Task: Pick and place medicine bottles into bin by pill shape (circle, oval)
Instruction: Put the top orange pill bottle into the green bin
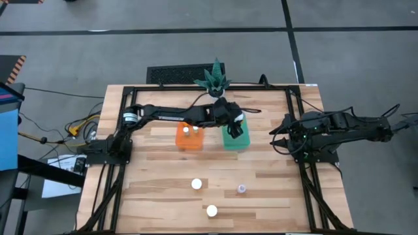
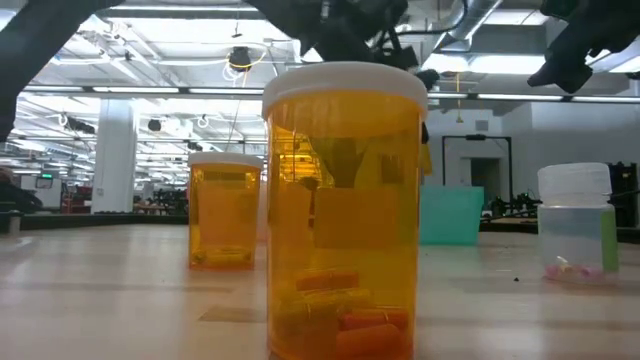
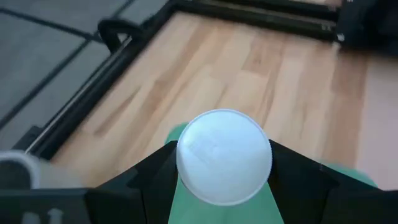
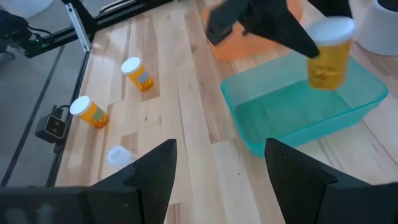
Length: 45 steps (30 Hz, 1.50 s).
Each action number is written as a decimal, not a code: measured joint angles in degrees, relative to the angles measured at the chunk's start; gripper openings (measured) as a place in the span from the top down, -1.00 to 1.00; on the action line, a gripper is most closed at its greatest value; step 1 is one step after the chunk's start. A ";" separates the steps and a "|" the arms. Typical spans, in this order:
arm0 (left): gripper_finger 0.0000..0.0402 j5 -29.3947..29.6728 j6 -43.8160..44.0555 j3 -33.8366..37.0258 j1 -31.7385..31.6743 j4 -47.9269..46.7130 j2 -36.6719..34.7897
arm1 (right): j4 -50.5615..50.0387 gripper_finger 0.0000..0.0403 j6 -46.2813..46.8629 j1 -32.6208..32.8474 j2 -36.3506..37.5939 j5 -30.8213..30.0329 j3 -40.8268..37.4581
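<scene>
My left gripper (image 1: 237, 125) is shut on an orange medicine bottle with a white cap (image 4: 328, 53), held over the green bin (image 1: 236, 140). The orange bin (image 1: 189, 137) beside it holds two white-capped bottles. Two orange bottles (image 1: 196, 184) (image 1: 211, 211) and a bluish-clear one (image 1: 241, 188) stand upright on the table nearer the front. My right gripper (image 1: 279, 138) is open and empty at the table's right side. My left gripper pinches the bottle at its top, by the white cap (image 3: 224, 155), between its two fingers (image 4: 292, 34). The fingers come slanting down from the table's left. The bottle hangs upright below them, its body (image 4: 324, 68) clear above the green bin's floor.
A green plant (image 1: 214, 81) in a white pot (image 4: 380, 25) stands at the far edge behind the bins. A black frame (image 1: 307, 176) runs along the table's sides. Bare wood lies between the bins and the three standing bottles.
</scene>
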<state>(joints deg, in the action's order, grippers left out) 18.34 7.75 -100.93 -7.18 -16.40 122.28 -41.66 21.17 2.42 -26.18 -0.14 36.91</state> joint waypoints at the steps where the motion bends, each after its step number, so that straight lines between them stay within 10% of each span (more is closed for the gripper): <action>1: -0.07 -0.08 0.00 0.00 -0.02 -0.17 0.31 | 0.05 -0.27 0.00 -0.01 0.04 0.00 0.00; 45: -0.07 -1.24 -5.33 -0.04 -1.96 -0.65 8.20 | -1.36 -0.27 -0.63 -0.31 0.05 0.04 0.00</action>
<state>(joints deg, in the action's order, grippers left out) 17.11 2.42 -100.97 -9.14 -17.05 130.48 -43.03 20.53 2.11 -26.13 -0.10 36.91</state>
